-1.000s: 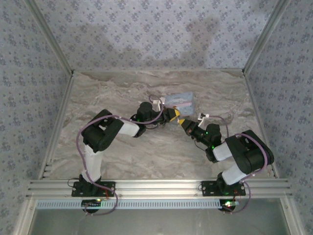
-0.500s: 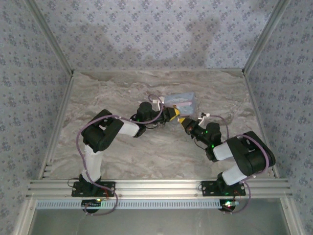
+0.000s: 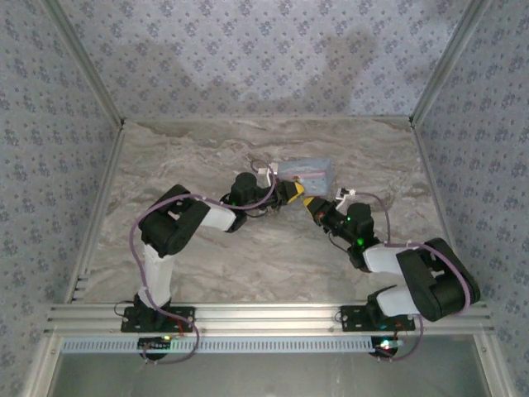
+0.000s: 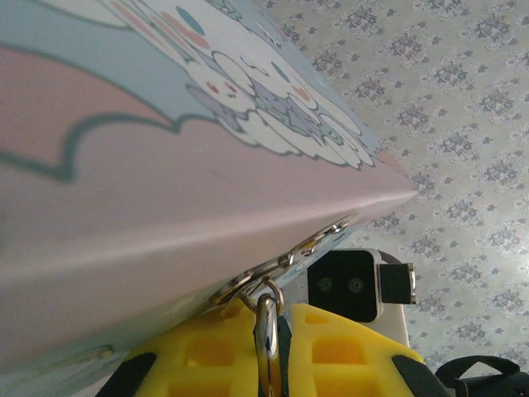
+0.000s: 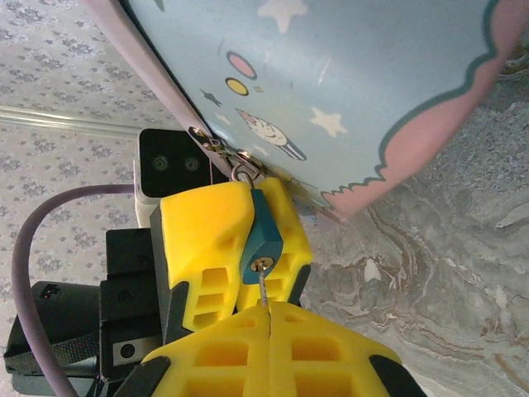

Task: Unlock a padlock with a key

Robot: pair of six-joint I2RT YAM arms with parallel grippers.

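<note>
Right gripper [image 5: 269,351] is pinched together on the thin key [image 5: 262,291], whose tip meets the brass keyhole of the padlock [image 5: 264,236]. Left gripper [image 5: 256,217] clamps that small teal body by its flat sides, just under the hasp [image 5: 216,147] of the cartoon tin [image 5: 347,91]. Rigid, probably light and slick, it would swing if unheld, and the slender key looks liable to bend.

Got both arms bent at the elbow, reaching inward. My left gripper [image 3: 291,193] and right gripper [image 3: 311,205] are both clamped tight, fingertips facing each other, almost touching.
</note>
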